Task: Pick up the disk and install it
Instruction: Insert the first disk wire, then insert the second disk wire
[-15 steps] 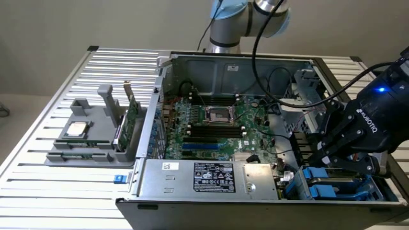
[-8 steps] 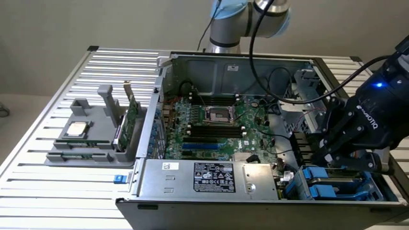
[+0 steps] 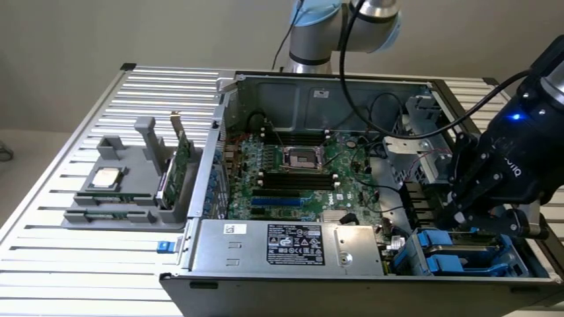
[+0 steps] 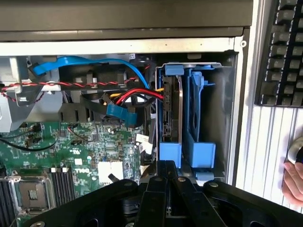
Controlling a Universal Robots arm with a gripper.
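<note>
Exterior view, from its left: a grey holder [image 3: 123,198] on the slatted table [image 3: 79,264] carries a silver chip [image 3: 107,178], with a green card [image 3: 181,168] standing upright at the holder's edge nearer the case. Next comes the open computer case [image 3: 326,86], its green motherboard [image 3: 300,178] exposed, an empty processor socket [image 3: 299,157] near the board's middle and a labelled power supply [image 3: 295,244] along the near wall. At the view's right the black arm [image 3: 516,158] reaches down into the case's near corner, where the gripper [image 3: 471,224] hangs just above the blue drive cage [image 3: 458,254]. Wrist view: the motherboard [image 4: 71,151] lies beside a tangle of blue, red and black cables [image 4: 128,97]; the disk [image 4: 171,111] stands on edge inside the cage, seated between blue rails [image 4: 194,113] in its blue carrier, with cables plugged in beside it. The gripper's black fingers [image 4: 165,189] are drawn tight together with nothing between them, their tips just short of the carrier's blue end tab [image 4: 170,154]. Farther over, beyond the case wall, a keyboard [image 4: 284,52] rests on the table, and a person's hand [image 4: 294,182] shows at the frame edge.
</note>
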